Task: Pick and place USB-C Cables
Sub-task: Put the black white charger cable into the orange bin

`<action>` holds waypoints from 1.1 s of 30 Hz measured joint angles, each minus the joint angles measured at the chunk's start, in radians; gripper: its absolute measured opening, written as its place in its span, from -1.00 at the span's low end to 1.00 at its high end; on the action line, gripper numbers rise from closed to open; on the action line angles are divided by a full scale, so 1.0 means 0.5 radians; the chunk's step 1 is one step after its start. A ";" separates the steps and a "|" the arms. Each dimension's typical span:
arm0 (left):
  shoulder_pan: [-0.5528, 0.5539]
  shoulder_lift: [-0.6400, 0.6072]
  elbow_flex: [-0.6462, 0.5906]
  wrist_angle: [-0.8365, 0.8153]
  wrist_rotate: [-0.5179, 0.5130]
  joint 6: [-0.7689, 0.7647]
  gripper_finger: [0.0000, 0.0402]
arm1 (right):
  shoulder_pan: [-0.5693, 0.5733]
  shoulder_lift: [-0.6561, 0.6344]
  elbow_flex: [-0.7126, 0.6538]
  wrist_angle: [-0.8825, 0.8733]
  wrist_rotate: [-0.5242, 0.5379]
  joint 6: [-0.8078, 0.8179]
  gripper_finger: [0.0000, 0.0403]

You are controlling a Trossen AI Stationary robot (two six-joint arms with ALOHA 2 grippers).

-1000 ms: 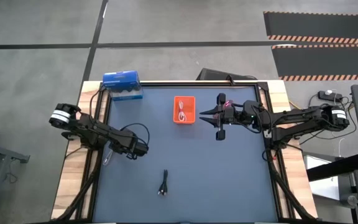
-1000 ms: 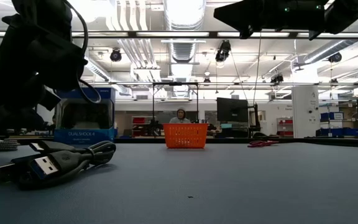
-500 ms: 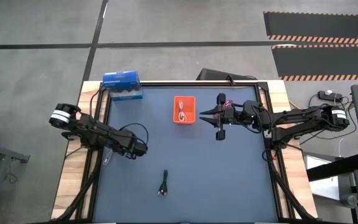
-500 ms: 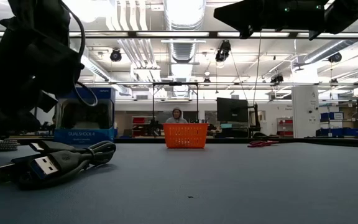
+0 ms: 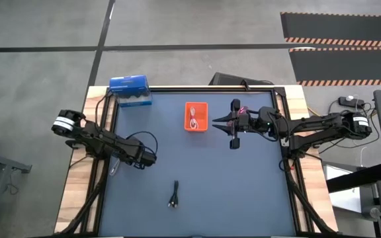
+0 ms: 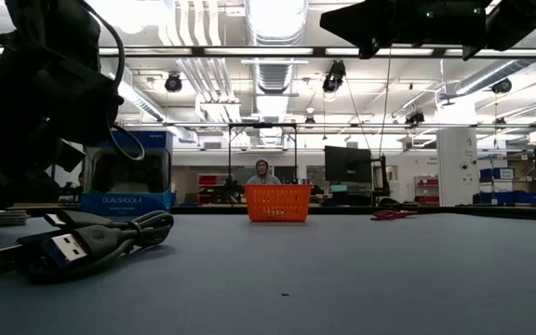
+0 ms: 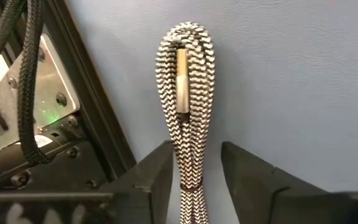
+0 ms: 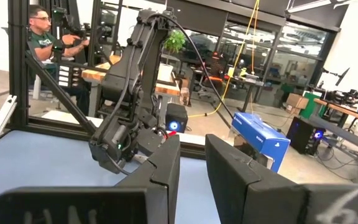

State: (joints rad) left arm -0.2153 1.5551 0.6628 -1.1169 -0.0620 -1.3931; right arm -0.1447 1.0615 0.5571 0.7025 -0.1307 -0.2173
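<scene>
Against the earlier frames almost nothing differs. The left gripper (image 7: pixel 194 171) stays low at the tabletop's (image 5: pixel 243 192) left edge, fingers apart astride the silver-grey cable (image 7: pixel 186 106). The black cable (image 5: pixel 174 196) lies unmoved near the front. The orange tray (image 5: pixel 196 116) holds the white cable (image 5: pixel 194 119). The right gripper (image 8: pixel 191 165) hovers beside it, fingers slightly apart, the magenta-pink cable (image 5: pixel 242 109) just behind.

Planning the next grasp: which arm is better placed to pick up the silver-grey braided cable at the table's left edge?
Left. Its end effector already straddles the silver-grey cable, fingers open on either side. The right end effector hovers far across the table beside the orange tray.
</scene>
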 joint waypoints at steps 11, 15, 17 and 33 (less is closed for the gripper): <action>-0.001 0.003 0.007 0.043 -0.013 -0.022 -0.94 | 0.000 0.000 0.000 -0.017 -0.001 -0.005 -0.66; -0.008 0.006 0.033 0.034 -0.113 -0.022 -0.93 | 0.000 0.000 0.000 -0.018 0.000 -0.003 -0.66; -0.028 0.005 0.071 0.058 -0.211 -0.022 -0.93 | 0.001 0.000 0.000 -0.019 0.000 0.019 -0.66; -0.228 -0.162 0.540 0.036 -0.948 0.355 -0.93 | 0.023 0.161 0.000 -0.127 -0.018 0.382 -0.66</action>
State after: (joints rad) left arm -0.3294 1.4739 0.9326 -1.0990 -0.5359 -1.2157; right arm -0.1331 1.1418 0.5571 0.6392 -0.1395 -0.0261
